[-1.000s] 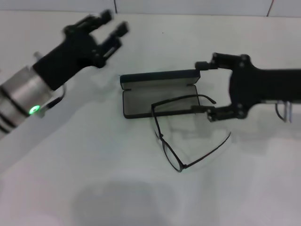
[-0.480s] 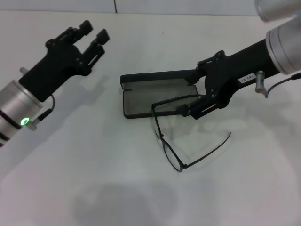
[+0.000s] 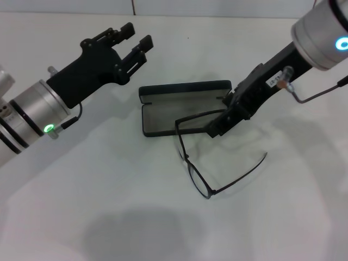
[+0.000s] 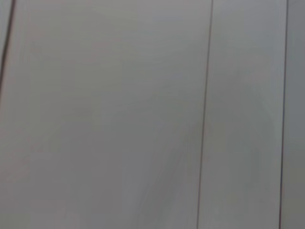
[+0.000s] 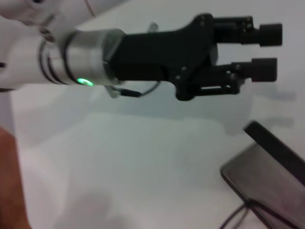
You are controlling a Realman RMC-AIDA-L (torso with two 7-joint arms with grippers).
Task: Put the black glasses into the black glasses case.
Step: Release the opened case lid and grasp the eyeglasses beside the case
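Observation:
The black glasses [image 3: 193, 169] lie unfolded on the white table, one temple arm resting across the open black glasses case [image 3: 168, 117] and the other stretched out toward the right. The case shows its grey lining, with its lid [image 3: 185, 88] standing up at the back. My right gripper [image 3: 218, 115] is open at the case's right end, well above the temple arm that lies over the case. My left gripper [image 3: 136, 37] hovers open, behind and to the left of the case. The right wrist view shows that left gripper [image 5: 269, 51] above a corner of the case [image 5: 267, 171].
The white table [image 3: 109, 190] stretches bare in front of the glasses. A grey wall with seams runs along the back edge, and the left wrist view shows only that wall [image 4: 143, 114].
My right gripper has swung in leftward and turned, closing in over the temple arm at the case's right end. The left gripper dipped left, then came back toward the case. Glasses and case have not moved.

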